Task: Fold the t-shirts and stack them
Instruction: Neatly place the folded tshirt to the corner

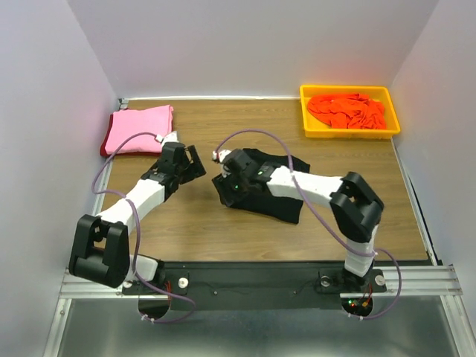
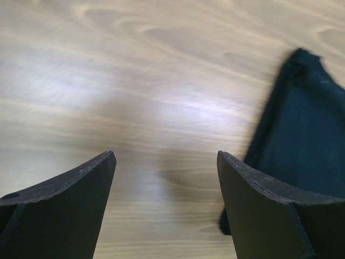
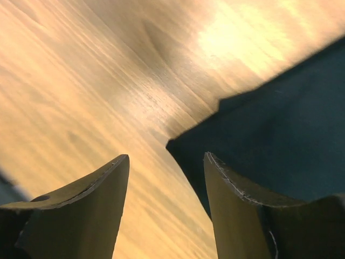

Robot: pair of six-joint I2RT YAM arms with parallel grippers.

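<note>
Wooden table [image 1: 195,223], black shirt [image 1: 277,202] lay rumpled near its middle, pink shirt [image 1: 140,128] lay folded at far left corner, yellow tray [image 1: 349,134] stood at far right.

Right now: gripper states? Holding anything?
Left gripper: open, holding nothing.
Right gripper: open, holding nothing, at the black t-shirt's edge.

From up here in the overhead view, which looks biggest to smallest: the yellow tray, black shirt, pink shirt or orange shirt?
1. yellow tray and black t-shirt: about alike. The right arm covers part of the shirt, so I won't rank them.
2. pink t-shirt.
3. orange t-shirt, crumpled, only slightly smaller than the pink one.
</note>
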